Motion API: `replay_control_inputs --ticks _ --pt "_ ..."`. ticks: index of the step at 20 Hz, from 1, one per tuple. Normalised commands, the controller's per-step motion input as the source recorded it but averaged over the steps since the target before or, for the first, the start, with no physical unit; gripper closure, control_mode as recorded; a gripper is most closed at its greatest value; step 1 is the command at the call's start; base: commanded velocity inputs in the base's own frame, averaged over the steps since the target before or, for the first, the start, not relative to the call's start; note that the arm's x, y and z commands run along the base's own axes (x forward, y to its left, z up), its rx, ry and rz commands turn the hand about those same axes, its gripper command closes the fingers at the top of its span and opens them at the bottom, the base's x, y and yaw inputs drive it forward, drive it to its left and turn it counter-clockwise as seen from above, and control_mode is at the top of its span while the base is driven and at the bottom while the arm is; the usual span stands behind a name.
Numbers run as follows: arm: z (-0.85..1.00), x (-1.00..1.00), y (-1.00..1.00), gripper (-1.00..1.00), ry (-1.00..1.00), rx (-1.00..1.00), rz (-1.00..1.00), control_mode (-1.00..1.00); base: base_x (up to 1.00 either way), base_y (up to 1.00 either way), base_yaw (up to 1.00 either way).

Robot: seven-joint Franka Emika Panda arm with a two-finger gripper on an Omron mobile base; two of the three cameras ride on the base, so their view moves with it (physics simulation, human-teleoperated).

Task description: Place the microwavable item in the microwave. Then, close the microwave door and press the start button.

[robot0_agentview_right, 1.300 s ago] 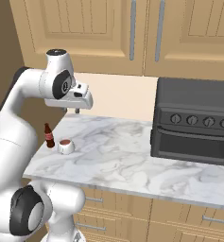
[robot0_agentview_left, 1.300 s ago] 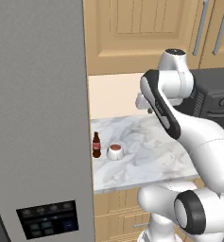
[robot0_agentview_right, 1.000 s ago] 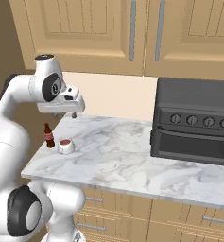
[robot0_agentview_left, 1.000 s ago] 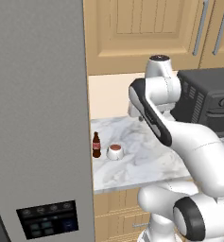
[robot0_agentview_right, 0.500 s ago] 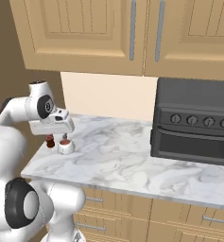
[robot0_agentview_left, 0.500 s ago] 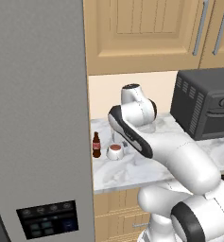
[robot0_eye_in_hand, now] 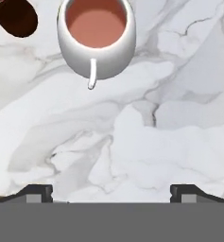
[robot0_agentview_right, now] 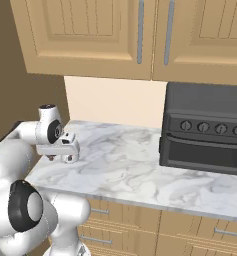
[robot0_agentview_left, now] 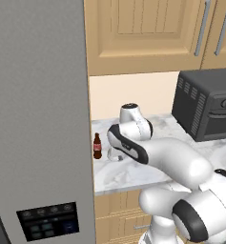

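Note:
The microwavable item, a small white cup (robot0_eye_in_hand: 95, 38) with reddish-brown contents and a thin handle, stands on the marble counter near the top of the hand view. My gripper (robot0_eye_in_hand: 111, 191) is open, its two dark fingertips wide apart at the bottom edge with bare marble between them. The cup lies ahead of the fingers, apart from them. In the base views my hand (robot0_agentview_right: 60, 147) hangs low over the counter's left end and covers the cup. The microwave and the microwave door are out of view.
A dark brown bottle (robot0_agentview_left: 97, 146) stands right beside the cup (robot0_eye_in_hand: 14, 16). A black toaster oven (robot0_agentview_right: 205, 130) sits at the counter's right end. A tall grey appliance panel (robot0_agentview_left: 38, 119) borders the counter on the left. Wooden cabinets (robot0_agentview_right: 140, 35) hang overhead.
The arm has swung down and to the left, from high above the counter to just over the cup and bottle. The jaws have spread a little wider.

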Motion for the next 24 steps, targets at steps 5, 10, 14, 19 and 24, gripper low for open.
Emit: replay_control_inputs --ticks 5,10,14,19,24 --pt "-0.30 0.13 0.21 -1.00 0.00 0.00 -0.05 -1.00 0.00 0.00 0.00" --pt "-0.22 0.26 0.02 -1.00 0.04 0.00 -0.06 -1.00 0.00 0.00 0.00" --pt "-0.14 0.33 0.09 -1.00 0.06 0.00 -0.08 -1.00 0.00 0.00 0.00" --pt "-0.15 0.29 0.15 -1.00 0.04 0.00 -0.12 -1.00 0.00 0.00 0.00" --pt "-0.24 0.18 0.01 -1.00 0.04 0.00 -0.04 -1.00 0.00 0.00 0.00"
